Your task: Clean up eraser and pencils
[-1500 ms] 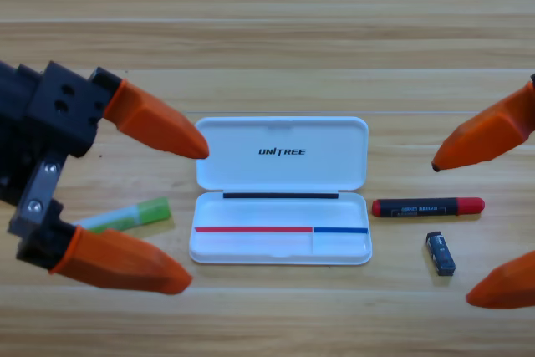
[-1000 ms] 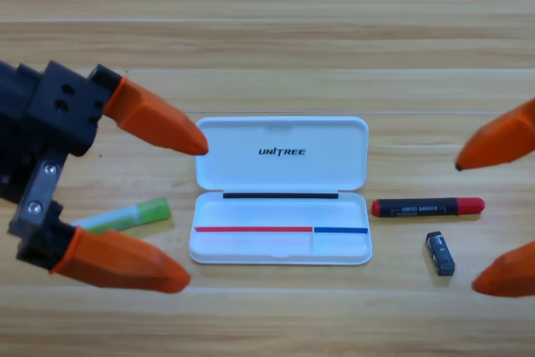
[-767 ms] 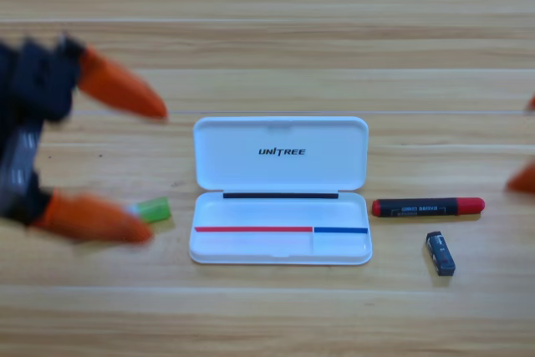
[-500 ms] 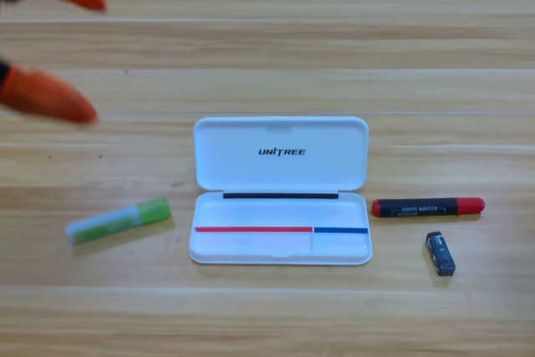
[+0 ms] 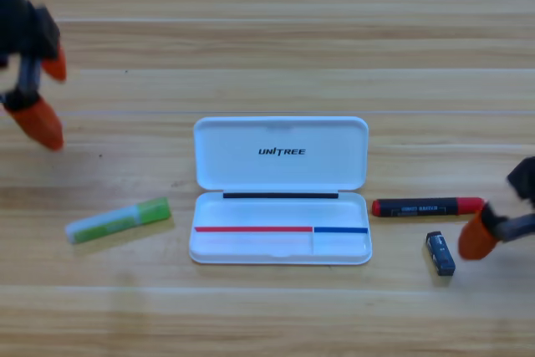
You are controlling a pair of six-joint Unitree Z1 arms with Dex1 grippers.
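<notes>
- White case (image 5: 281, 190) lies open mid-counter (image 5: 267, 39), holding none of the task things.
- Green-ended pencil (image 5: 119, 221) lies left of it; red-and-black pencil (image 5: 427, 206) and eraser (image 5: 440, 253) right.
- Left hand (image 5: 40, 94), jaws parted, hovers far left; right hand (image 5: 493, 227) is beside the eraser, grip unclear.

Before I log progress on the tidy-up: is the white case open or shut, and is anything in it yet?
Open and empty: the white case has its lid folded back flat, and its tray holds none of the items.
</notes>
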